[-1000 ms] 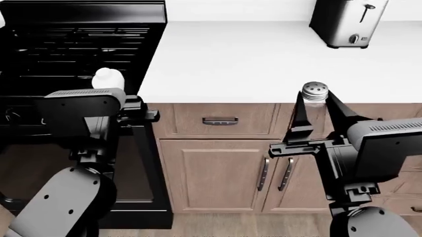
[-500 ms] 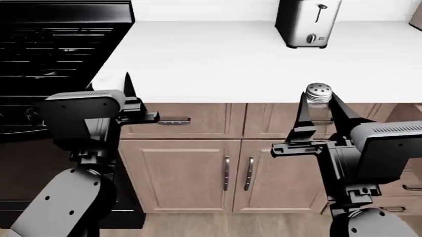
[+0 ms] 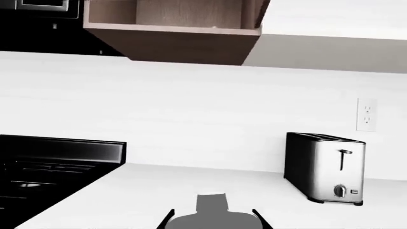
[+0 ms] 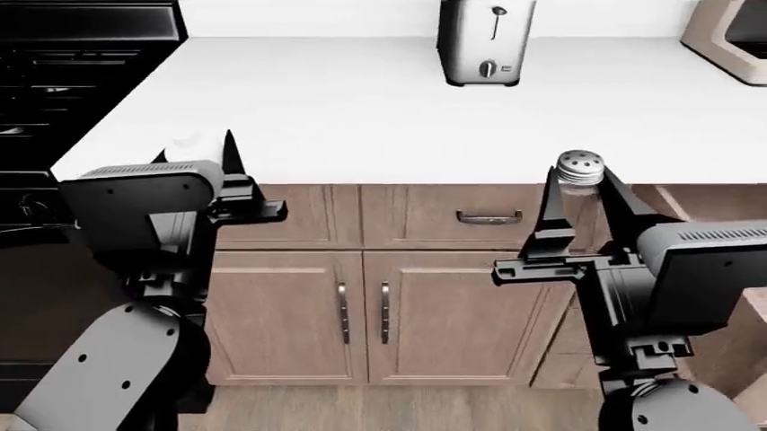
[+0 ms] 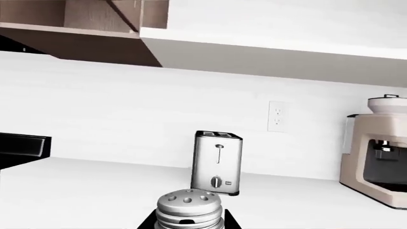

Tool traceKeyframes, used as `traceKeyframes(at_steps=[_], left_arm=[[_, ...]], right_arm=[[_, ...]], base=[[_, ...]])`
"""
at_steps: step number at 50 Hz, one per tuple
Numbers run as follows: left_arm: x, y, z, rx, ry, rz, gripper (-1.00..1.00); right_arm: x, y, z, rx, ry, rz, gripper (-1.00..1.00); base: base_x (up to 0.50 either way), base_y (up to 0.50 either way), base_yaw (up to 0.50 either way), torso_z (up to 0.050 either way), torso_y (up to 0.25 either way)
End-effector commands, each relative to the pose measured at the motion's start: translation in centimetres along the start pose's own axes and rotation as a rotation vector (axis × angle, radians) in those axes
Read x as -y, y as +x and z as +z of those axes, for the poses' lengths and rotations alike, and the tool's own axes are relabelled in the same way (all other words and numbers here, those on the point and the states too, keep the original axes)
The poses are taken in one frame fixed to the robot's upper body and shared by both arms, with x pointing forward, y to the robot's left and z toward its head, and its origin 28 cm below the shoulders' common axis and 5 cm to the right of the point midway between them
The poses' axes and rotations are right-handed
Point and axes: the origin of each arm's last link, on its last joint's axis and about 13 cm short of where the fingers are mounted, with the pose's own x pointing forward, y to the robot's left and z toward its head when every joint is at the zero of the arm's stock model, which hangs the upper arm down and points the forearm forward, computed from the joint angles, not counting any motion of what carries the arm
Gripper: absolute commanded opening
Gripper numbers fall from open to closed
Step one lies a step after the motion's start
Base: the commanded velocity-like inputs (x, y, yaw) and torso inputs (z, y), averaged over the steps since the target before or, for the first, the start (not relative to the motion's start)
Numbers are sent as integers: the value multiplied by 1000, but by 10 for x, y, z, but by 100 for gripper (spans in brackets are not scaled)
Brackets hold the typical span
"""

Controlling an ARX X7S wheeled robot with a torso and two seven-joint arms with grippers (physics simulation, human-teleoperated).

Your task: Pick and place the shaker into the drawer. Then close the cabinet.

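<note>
the right gripper (image 4: pixel 580 202) is closed around the shaker (image 4: pixel 577 184), holding it upright in the air at the near edge of the white countertop (image 4: pixel 359 108), in front of the wood cabinet fronts. the shaker's silver perforated cap pokes up above the two black fingers, one on each side of the glass body. in the right wrist view the same cap (image 5: pixel 188 206) sits low and centred between the finger bases.

the left gripper (image 4: pixel 198 157) hangs at the left, near the counter's near edge, with a white, round-topped object held between its fingers.

a steel toaster (image 4: pixel 484 40) stands at the far side of the counter, and a coffee machine (image 5: pixel 376 150) sits further right. a black stove (image 4: pixel 72 63) lies at the far left. below the counter a closed drawer front with a bar handle (image 4: pixel 488 216) sits above a two-door cupboard (image 4: pixel 359 314).
</note>
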Motion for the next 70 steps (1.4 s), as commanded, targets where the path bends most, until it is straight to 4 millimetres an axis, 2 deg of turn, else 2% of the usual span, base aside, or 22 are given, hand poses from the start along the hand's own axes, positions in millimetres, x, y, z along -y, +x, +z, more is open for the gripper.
traceKeyframes(at_steps=[1,10,33,70], left_arm=[[0,0,0,0,-9,3,-100],[0,0,0,0,-8,4,-100],[0,3,20,45,-29,13,-100],[1,2,24,49,-24,3,-100]], right_arm=[[1,-1,-1,5,-7,-6,-100],[1,-2,2,12,-10,-5,-100],[4,-4,22,59,-39,-10,-100],[5,-6,16,51,-18,-12,-100]], base=[[0,-500,0,0,0],[0,-500,0,0,0],[0,-500,0,0,0],[0,-500,0,0,0]])
